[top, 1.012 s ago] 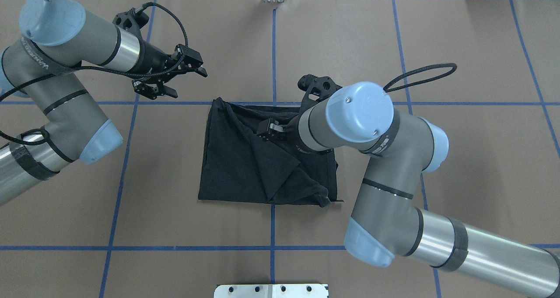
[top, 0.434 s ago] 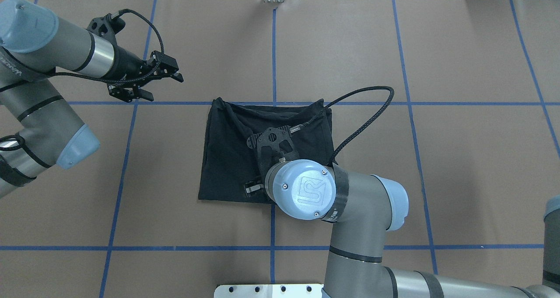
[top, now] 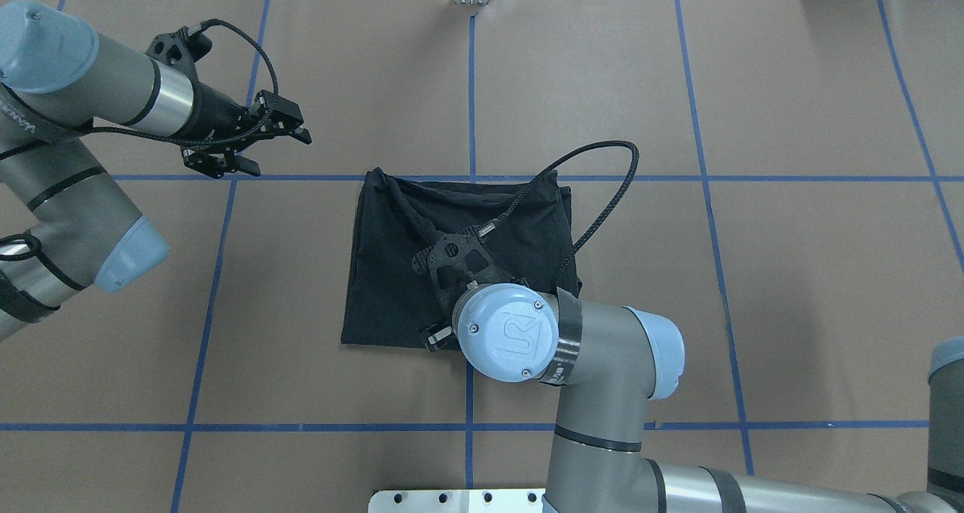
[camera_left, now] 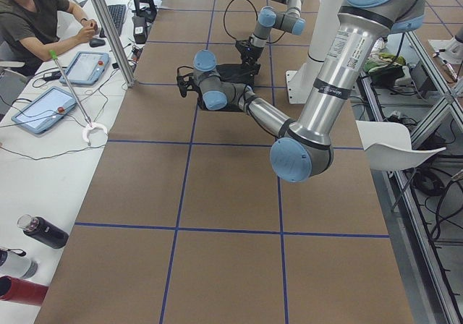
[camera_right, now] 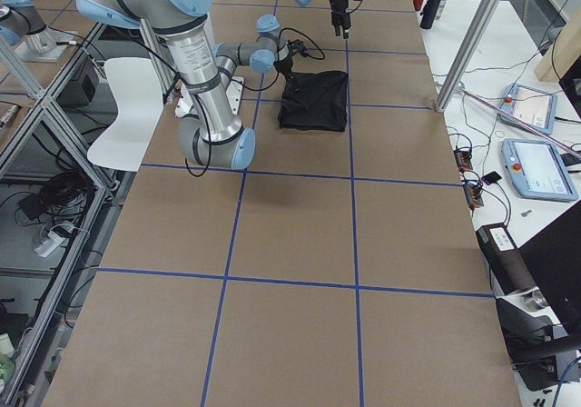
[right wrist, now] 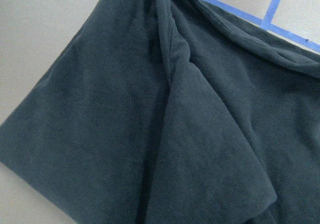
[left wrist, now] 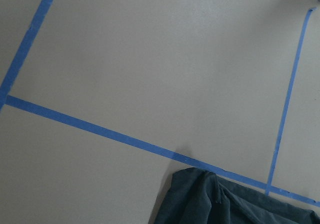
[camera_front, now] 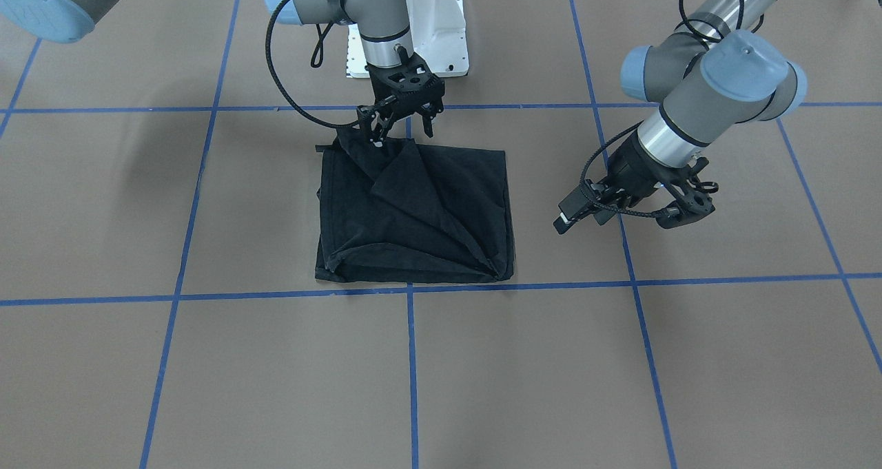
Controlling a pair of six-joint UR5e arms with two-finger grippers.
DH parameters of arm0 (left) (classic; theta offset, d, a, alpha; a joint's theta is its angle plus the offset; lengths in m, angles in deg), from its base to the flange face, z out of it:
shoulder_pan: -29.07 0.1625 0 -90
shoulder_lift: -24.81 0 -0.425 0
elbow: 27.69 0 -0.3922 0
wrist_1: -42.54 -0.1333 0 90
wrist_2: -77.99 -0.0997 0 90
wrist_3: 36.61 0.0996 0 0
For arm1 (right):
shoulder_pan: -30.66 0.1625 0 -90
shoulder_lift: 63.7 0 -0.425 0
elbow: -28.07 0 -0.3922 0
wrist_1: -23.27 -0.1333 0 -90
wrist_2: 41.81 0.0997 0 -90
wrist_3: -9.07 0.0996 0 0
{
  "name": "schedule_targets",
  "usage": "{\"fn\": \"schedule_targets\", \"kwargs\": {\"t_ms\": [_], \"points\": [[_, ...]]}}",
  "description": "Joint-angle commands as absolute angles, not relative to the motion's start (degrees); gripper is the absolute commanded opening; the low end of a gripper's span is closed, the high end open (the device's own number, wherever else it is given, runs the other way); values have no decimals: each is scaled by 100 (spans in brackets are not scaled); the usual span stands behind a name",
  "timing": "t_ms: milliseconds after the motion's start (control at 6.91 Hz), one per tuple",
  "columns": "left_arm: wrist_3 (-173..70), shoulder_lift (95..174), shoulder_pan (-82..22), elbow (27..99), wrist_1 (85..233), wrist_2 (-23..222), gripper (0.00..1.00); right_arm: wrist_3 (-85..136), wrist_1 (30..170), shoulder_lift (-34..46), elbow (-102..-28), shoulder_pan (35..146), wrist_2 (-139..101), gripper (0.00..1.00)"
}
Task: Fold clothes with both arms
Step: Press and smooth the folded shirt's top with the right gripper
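At the near edge of the folded black shirt, in the middle of the table, the right gripper points down onto the cloth; whether it pinches any I cannot tell. Farther off, past the shirt's far left corner, the left gripper hovers with jaws wide.

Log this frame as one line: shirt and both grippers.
T-shirt: rough folded rectangle on table | right gripper: at T-shirt's robot-side edge, jaws unclear | left gripper: open, clear of T-shirt
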State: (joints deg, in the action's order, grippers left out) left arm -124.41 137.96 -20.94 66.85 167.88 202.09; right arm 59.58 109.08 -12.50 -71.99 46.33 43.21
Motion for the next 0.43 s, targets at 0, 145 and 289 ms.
{"fn": "schedule_targets", "kwargs": {"t_ms": [0,145,289], "points": [[-12441,13793,-2094,6670,16788,20209,99,5864,10905,-1387,-6958,4631,4274,83],[-12441,13793,-2094,6662,16788,20209,99,5864,10905,-1361,-6966,4622,4283,76],[-12441,13793,-2094,6662,16788,20209,99,5864,10914,-1326,-6975,4604,4274,67]]}}
